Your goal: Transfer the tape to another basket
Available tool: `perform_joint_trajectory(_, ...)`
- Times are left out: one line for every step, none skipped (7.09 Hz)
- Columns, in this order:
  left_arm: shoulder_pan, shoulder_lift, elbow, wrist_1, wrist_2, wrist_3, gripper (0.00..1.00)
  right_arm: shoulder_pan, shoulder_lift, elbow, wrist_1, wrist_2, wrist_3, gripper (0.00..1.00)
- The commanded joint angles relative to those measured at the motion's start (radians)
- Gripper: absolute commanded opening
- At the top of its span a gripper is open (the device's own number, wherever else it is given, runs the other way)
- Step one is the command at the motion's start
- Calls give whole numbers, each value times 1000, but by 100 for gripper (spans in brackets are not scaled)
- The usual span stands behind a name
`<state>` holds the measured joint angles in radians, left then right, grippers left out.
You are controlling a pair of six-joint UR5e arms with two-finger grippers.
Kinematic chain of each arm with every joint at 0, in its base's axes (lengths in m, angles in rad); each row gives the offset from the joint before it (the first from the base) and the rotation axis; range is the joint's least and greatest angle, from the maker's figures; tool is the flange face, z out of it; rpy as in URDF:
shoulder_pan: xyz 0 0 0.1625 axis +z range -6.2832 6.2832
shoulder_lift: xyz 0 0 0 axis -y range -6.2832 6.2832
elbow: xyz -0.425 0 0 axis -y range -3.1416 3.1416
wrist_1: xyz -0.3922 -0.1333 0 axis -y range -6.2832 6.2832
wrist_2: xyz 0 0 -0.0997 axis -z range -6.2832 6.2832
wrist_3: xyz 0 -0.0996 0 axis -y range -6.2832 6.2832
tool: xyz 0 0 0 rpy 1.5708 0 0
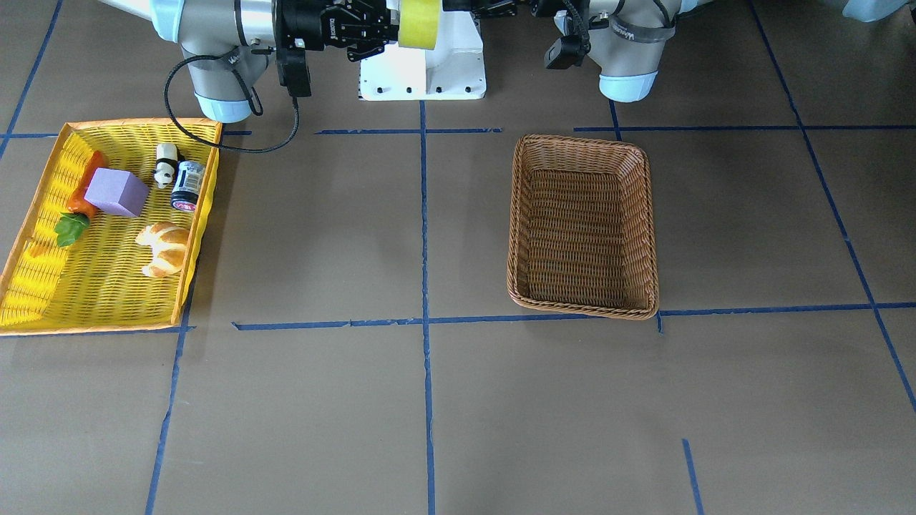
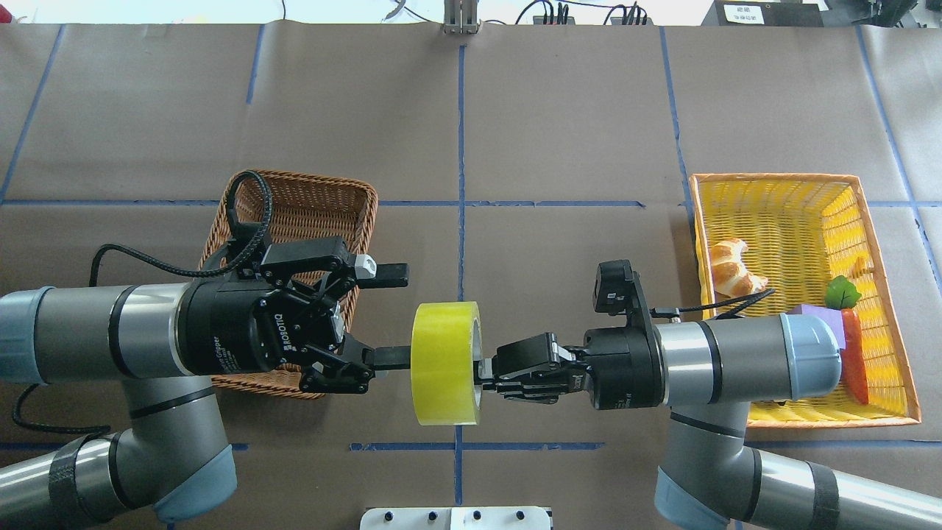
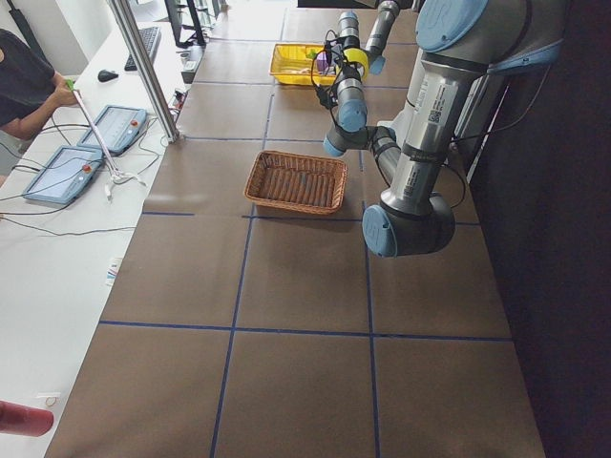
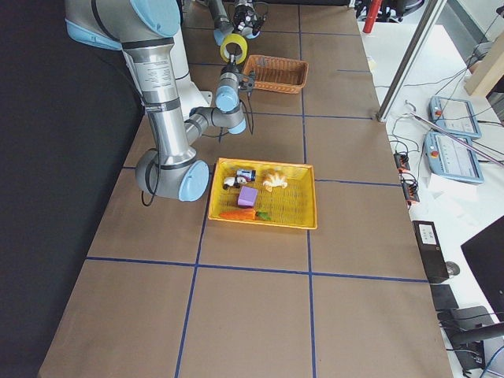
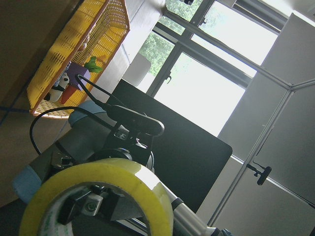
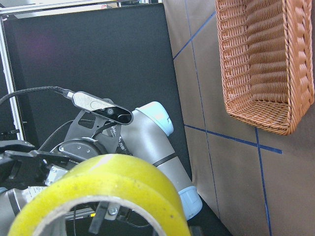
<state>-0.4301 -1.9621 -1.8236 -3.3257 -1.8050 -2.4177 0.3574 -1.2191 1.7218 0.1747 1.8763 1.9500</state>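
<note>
above brown table (image 2: 574, 132), blue grid lines (image 2: 461, 147), tape (image 2: 441, 364), windows (image 5: 197, 83) beyond

Glossy translucent tape (image 2: 441, 361), woven wicker basket (image 1: 583, 225), matt brown paper tabletop (image 1: 322, 236)

Brown paper-covered table (image 2: 574, 110), blue tape lines (image 1: 424, 236) gridding it, is carrying two baskets, well apart. Rectangular brown woven wicker basket (image 1: 583, 307) is sitting on robot's left. Larger bright yellow basket with orange rim (image 1: 32, 286) is sitting on its right.

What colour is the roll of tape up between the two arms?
The tape is a glossy, see-through yellow; the overhead view shows it best.
</note>
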Motion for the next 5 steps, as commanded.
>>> perform_joint_trajectory(10,-6,3,9,18,3,98,-9,7,-4,0,-2,-5,2)
perform_joint_trajectory(16,-6,1,12,18,5,96,-11,21,-5,-1,-2,-5,2)
perform_joint_trajectory(17,-6,0,12,19,6,94,-11,24,-5,-1,-2,-5,2)
perform_joint_trajectory(17,-8,0,12,19,6,94,-12,24,-10,-1,-2,-5,2)
perform_joint_trajectory(17,-8,-2,12,19,6,90,-14,26,-10,-1,-2,-5,3)
